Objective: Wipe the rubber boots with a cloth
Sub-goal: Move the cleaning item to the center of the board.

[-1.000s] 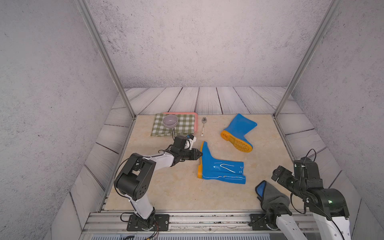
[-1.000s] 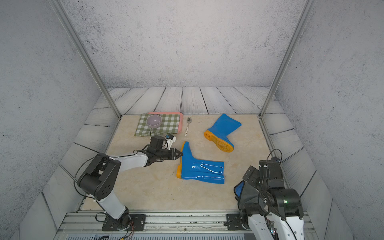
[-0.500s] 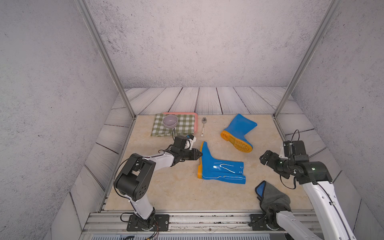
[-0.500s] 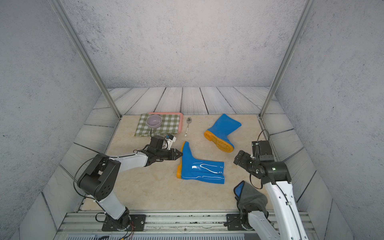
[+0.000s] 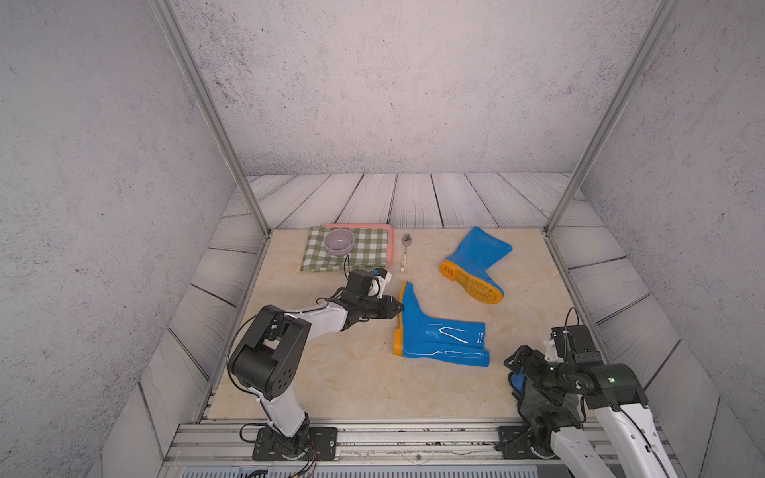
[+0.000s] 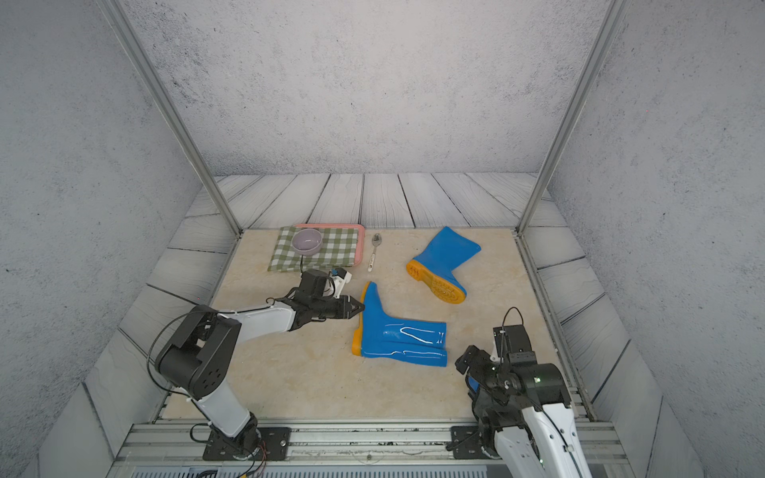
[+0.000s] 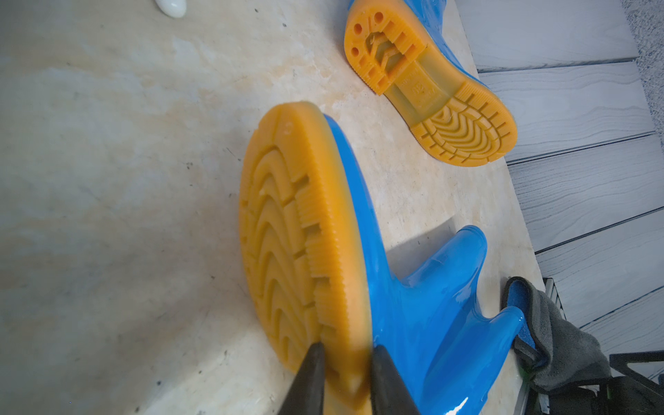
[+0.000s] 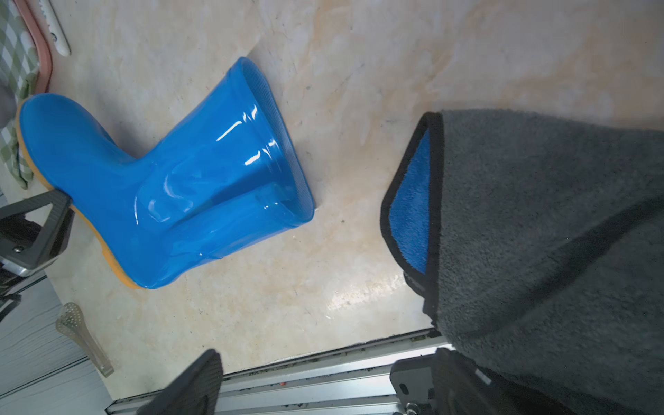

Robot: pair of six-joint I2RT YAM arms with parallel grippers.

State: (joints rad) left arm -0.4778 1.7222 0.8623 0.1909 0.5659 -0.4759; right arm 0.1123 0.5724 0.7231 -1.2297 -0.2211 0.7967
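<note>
And the left gripper (image 7: 346, 350) pinches the near boot (image 5: 439, 335) by its sole edge, the right gripper (image 5: 515, 364) hanging wide open, empty, by the cloth (image 8: 539, 215).

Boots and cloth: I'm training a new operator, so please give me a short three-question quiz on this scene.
1. True or false: the left gripper pinches the near boot by its sole.
2. Where is the grey cloth? A in the left gripper; B at the near right corner of the table; C in the right gripper.
3. Fill in: the right gripper's jaws stand ___.
Key: 1 true; 2 B; 3 open.
</note>
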